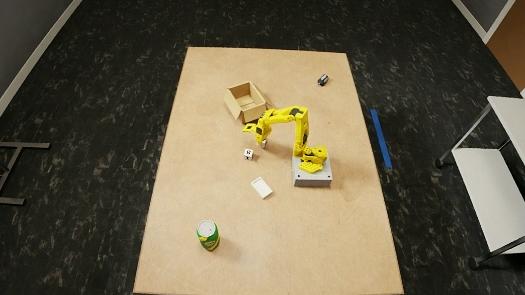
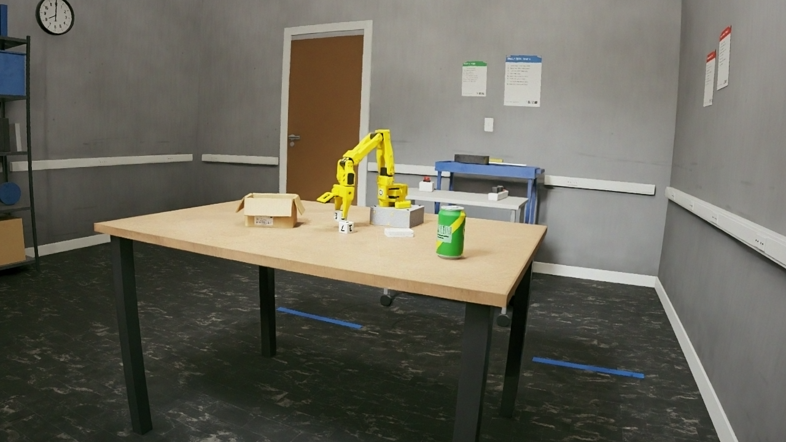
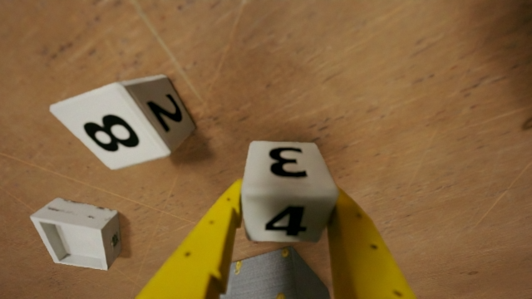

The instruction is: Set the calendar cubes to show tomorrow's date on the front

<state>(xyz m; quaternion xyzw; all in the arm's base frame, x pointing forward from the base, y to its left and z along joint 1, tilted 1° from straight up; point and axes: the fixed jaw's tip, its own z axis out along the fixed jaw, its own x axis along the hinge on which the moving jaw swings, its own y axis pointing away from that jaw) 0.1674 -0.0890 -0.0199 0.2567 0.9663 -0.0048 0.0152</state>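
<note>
My gripper (image 1: 261, 143) (image 2: 340, 214) (image 3: 289, 203) is shut on a white cube (image 1: 264, 142) (image 2: 336, 216) (image 3: 289, 191). In the wrist view this cube shows a 3 on the upper face in the picture and a 4 below it. It is low over the table; I cannot tell whether it touches. The other white cube (image 1: 248, 154) (image 2: 346, 226) (image 3: 112, 124) sits on the table near the gripper, with an 8 on top and a 2 on one side. The white tray (image 1: 261, 187) (image 2: 398, 232) (image 3: 83, 213) is empty. Its month name is not readable.
An open cardboard box (image 1: 246, 102) (image 2: 270, 210) stands near the gripper, on the side away from the tray. A green can (image 1: 208, 235) (image 2: 450, 231) stands beyond the tray. A small dark object (image 1: 322, 79) lies near the table's far end. My grey base (image 1: 312, 179) (image 2: 396, 216) is beside the tray.
</note>
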